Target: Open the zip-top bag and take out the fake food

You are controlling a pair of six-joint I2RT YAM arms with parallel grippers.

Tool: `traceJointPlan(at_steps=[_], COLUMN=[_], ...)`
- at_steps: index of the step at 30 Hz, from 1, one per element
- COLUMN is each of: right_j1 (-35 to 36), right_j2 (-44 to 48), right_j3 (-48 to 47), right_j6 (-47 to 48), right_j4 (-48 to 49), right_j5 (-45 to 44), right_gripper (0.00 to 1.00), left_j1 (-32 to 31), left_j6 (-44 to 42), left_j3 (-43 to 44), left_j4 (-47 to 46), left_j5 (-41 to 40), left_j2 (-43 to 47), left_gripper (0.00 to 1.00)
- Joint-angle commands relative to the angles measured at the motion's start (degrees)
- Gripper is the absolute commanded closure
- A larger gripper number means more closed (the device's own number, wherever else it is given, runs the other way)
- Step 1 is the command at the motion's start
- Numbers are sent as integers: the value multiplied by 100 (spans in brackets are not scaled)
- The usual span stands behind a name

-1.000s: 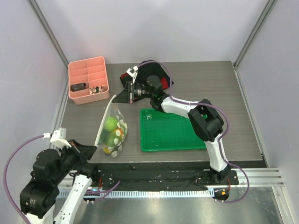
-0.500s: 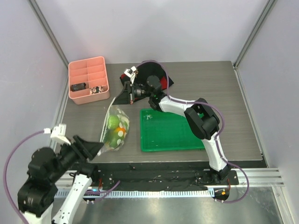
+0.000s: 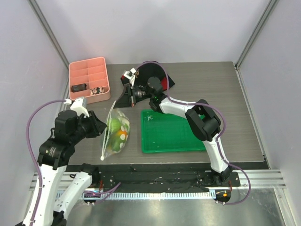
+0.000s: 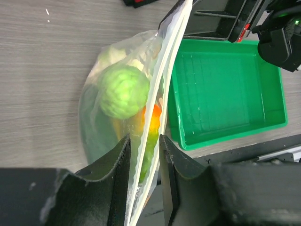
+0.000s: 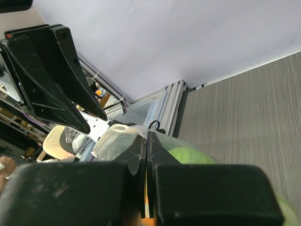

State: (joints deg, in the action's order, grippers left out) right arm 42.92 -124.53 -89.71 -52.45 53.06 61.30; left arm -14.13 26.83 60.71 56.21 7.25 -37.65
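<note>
The zip-top bag [image 3: 115,133] hangs from my right gripper [image 3: 123,97], which is shut on its top corner; in the right wrist view the jaws [image 5: 146,141] pinch the plastic. The bag holds the fake food: a green cabbage [image 4: 123,92], an orange piece [image 4: 152,120] and other green and whitish pieces. My left gripper [image 3: 100,127] is at the bag's left side. In the left wrist view it [image 4: 144,157] is open, with the bag's white zip edge [image 4: 141,160] running between the jaws, not pinched.
A green tray [image 3: 171,132] lies right of the bag, also in the left wrist view [image 4: 225,94]. A pink compartment box [image 3: 89,81] stands at the back left. A black and red object [image 3: 160,77] lies behind the right gripper.
My left arm has swung up from the front-left table edge to the bag's left side, its open jaws now around the zip edge. The bag has shifted slightly right. The right gripper kept its hold.
</note>
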Motion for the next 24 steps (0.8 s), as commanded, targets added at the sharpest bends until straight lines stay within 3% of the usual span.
traceJointPlan(at_steps=[1, 13, 14, 16, 17, 18, 19, 20, 21, 22, 24], right_j1=[33, 50, 41, 50, 59, 59, 59, 68, 68, 68, 59], right_j2=[183, 324, 333, 377, 429, 543, 648, 754, 1007, 1140, 1447], right_j3=[-126, -73, -99, -117, -108, -117, -134, -134, -134, -143, -161], right_j6=[156, 288, 279, 384, 480, 794, 1067, 1322, 1568, 2023, 2194], right_j4=[135, -111, -172, -600, -865, -1198, -2158, -2734, -3314, -4503, -5529], right_j5=[75, 23, -4, -74, -222, -337, -486, -1053, -1433, -1898, -3379], right_gripper=[98, 99, 99, 96, 80, 72, 66, 54, 49, 45, 33], left_j1=[16, 16, 16, 16, 16, 16, 16, 16, 16, 7, 16], left_j6=[-187, 76, 77, 77, 86, 94, 94, 155, 199, 243, 480], left_j3=[-208, -761, -797, -789, -780, -762, -675, -631, -569, -508, -323], left_j4=[-532, -988, -1084, -1103, -1138, -1147, -1147, -1208, -1252, -1305, -1340], left_j5=[-83, -92, -22, 154, 198, 329, 417, 479, 558, 611, 638], left_j2=[30, -497, -594, -822, -840, -849, -806, -745, -683, -595, -559], left_gripper=[70, 64, 67, 90, 97, 100, 100, 100, 100, 100, 100])
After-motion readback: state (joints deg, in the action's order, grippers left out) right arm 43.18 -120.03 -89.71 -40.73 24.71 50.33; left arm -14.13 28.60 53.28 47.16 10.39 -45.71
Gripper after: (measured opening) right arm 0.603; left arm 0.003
